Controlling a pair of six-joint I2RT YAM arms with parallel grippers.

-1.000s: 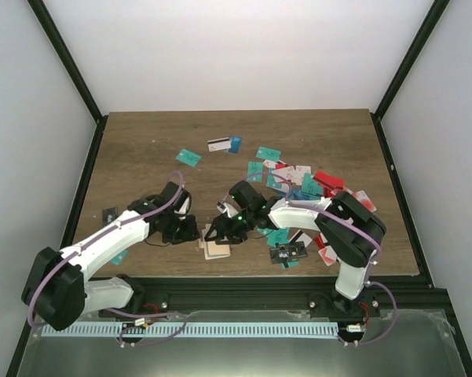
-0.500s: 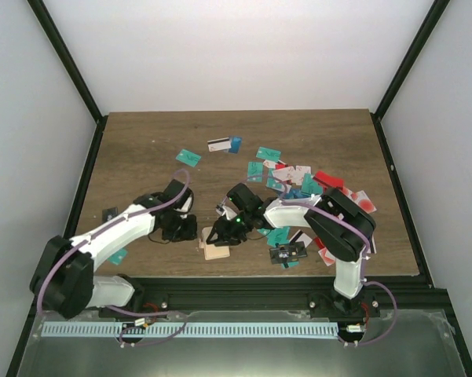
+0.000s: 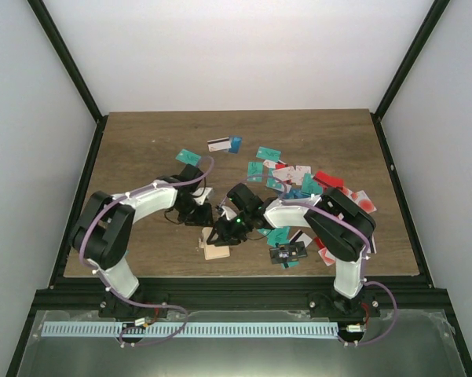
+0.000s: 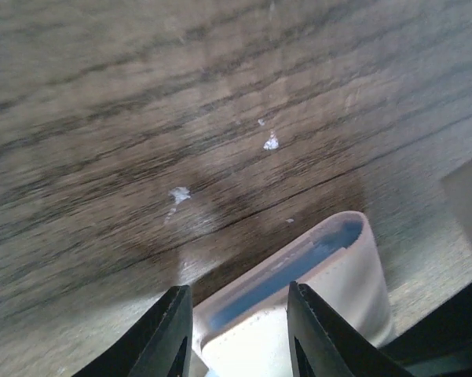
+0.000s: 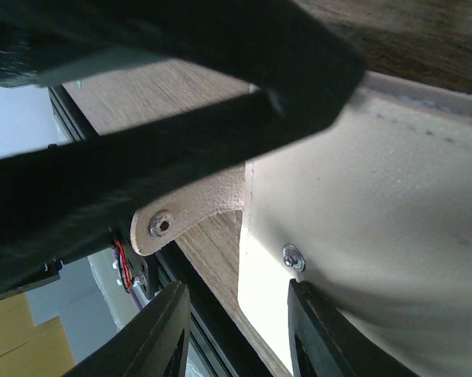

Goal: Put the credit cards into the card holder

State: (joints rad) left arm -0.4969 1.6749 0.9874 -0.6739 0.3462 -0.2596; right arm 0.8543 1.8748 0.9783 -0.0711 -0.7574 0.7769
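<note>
The tan card holder [image 3: 215,251] lies near the front edge of the table, between my two arms. In the left wrist view the card holder [image 4: 353,275] shows its open edge with its blue lining [image 4: 298,267] inside. My left gripper [image 3: 204,216] [image 4: 239,334] hovers over it, jaws apart. My right gripper [image 3: 224,232] [image 5: 236,330] is also open, low over the card holder [image 5: 377,196], beside its snap tab [image 5: 163,226]. Loose credit cards [image 3: 290,184] lie scattered to the right.
A teal card [image 3: 188,157] and a white card with a stripe [image 3: 218,144] lie farther back. A red card [image 3: 328,181] lies at the right. A black item [image 3: 289,253] sits near the front edge, right of the holder. The black frame rail [image 5: 212,338] is close.
The left arm has swung to the right and brought its gripper up against the right one at the holder. The right gripper has stayed at the holder, with its jaws closer together.
</note>
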